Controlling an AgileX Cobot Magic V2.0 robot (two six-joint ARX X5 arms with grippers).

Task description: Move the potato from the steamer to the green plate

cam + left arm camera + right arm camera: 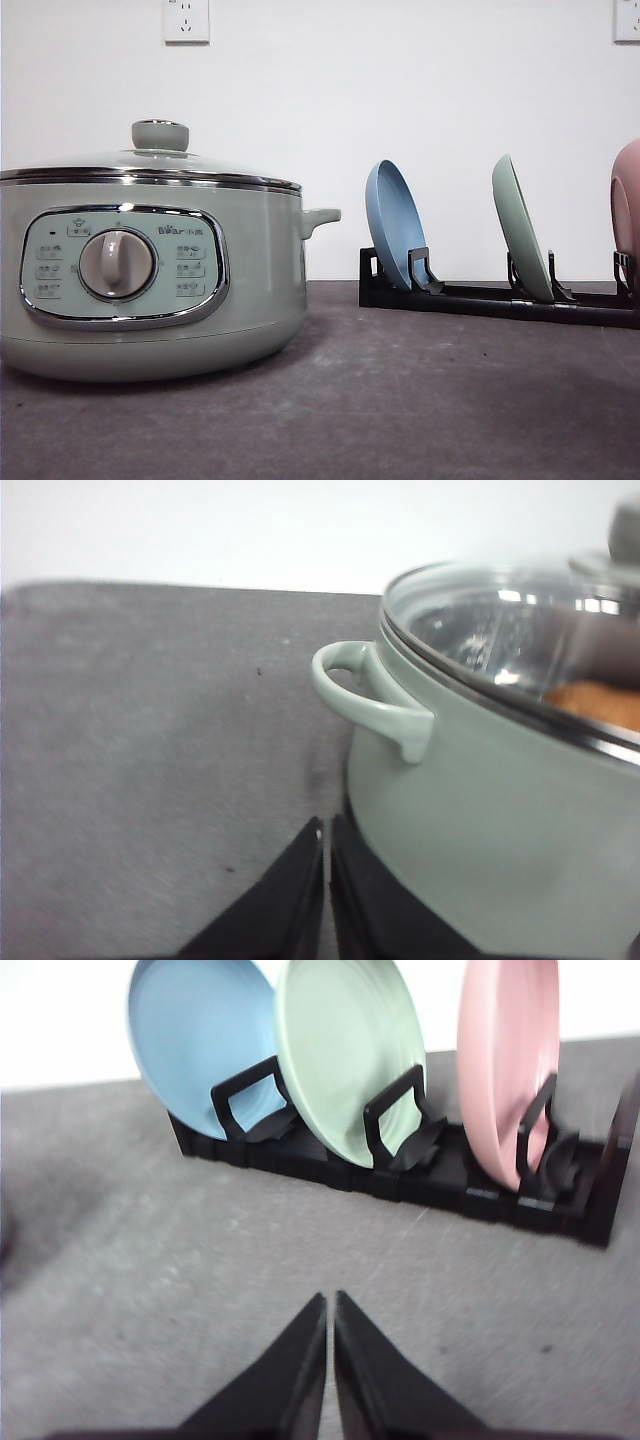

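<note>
Both pairs of fingers are pressed tip to tip with nothing between them: my left fingers (326, 830) hang low over the worktop (150, 780), my right fingers (330, 1305) the same over the grey surface on their side.

Just beside my left fingers rises the wall of the steamer (480, 820), its side handle (365, 695) above and a little ahead of them. Through the glass lid (500, 630) I make out an orange-brown patch that I take for the potato (600, 705), shut in under the glass. Closed tips can't lift that lid, and swinging up from this low I could clip the handle or nudge the pot.

Ahead of my right fingers stands the black rack (400, 1175), the green plate (345, 1055) upright in its middle slot, between the blue plate (195, 1045) and the pink plate (505, 1060). Pulled out crooked, it could drag on the rack's bracket, knock a neighbour, or slip from a thin edge grip. Until it lies flat, the potato has nowhere to land.
</note>
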